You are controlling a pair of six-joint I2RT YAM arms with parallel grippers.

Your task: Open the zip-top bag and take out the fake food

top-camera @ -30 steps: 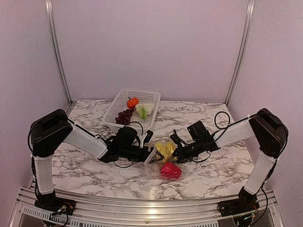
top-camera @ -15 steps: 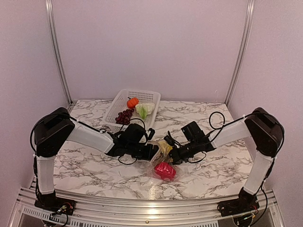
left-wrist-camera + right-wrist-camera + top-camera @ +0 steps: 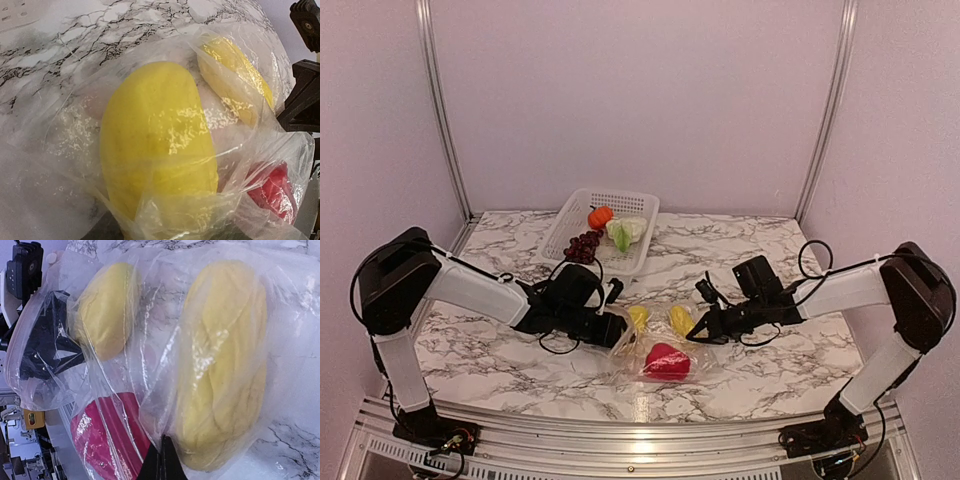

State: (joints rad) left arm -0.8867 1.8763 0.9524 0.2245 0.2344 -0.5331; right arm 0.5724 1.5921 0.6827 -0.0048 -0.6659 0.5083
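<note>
Nearest the front edge of the marble table (image 3: 500, 360), roughly mid-table between two robot arms, lies a clear zip-top bag (image 3: 645, 345). Inside its near end sits a red strawberry-like piece (image 3: 667, 360). Just behind that, also under the plastic, lie two yellow pieces, one to the left (image 3: 638, 318) and one to the right (image 3: 680, 320), apart from each other. The left jaws meet the bag's left side, showing only as dark shapes through the film, partly open, and whether they are gripping cannot be told. The right jaws are closed tight, pinching the plastic on the bag's right side beside the right yellow piece. Farther back, a white perforated basket (image 3: 620, 197) holds dark purple grapes (image 3: 583, 246), a white-green cabbage (image 3: 625, 232) and an orange round fruit (image 3: 600, 216).
</note>
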